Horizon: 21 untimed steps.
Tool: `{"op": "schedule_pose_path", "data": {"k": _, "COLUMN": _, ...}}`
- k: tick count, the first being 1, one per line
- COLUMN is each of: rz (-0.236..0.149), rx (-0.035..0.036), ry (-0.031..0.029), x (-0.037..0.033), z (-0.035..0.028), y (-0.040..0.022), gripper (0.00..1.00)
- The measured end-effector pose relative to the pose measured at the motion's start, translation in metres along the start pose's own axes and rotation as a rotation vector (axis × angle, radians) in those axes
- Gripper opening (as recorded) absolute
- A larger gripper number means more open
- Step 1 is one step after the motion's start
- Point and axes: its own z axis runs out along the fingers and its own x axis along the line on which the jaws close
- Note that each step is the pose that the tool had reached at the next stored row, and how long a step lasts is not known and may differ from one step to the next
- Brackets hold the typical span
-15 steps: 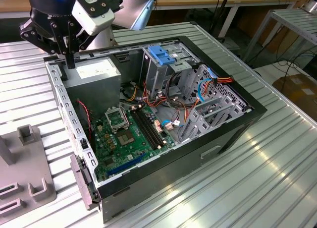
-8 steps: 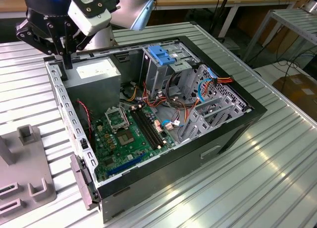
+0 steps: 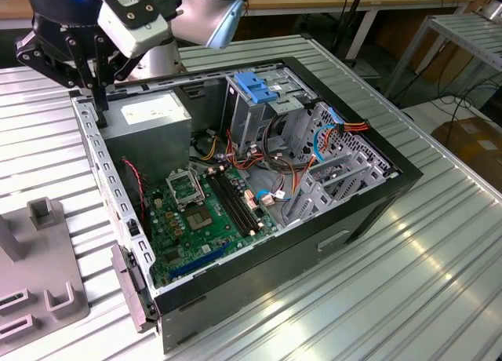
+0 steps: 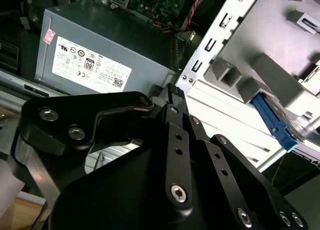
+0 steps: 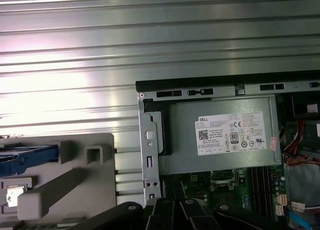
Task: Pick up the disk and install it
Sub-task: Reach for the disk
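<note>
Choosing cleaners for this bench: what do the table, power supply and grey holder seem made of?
Table: ribbed bare metal, likely aluminium, judging by its bright streaky glare. Power supply: dull grey sheet metal, it seems, with folded edges. Holder: matte grey, probably plastic; no glints.

The surface (image 3: 423, 290) is a silver metal top of long ribbed slats, spanning most of the exterior view and catching bright glare toward the lower right of the frame. An open black computer case (image 3: 329, 239) lies on its side in the middle of the frame, open face up, resting straight on the slats. A grey plastic holder (image 3: 43, 275) with raised posts sits on the slats in the lower left of the frame, near the case, with bare slats showing between them in the first wrist view.
</note>
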Motion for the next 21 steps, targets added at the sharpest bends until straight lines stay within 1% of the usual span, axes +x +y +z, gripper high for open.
{"op": "schedule_pose_path", "data": {"k": 21, "rz": 0.000, "rx": 0.0001, "ry": 0.0001, "x": 0.0208, "z": -0.0006, "y": -0.0016, "gripper": 0.10}}
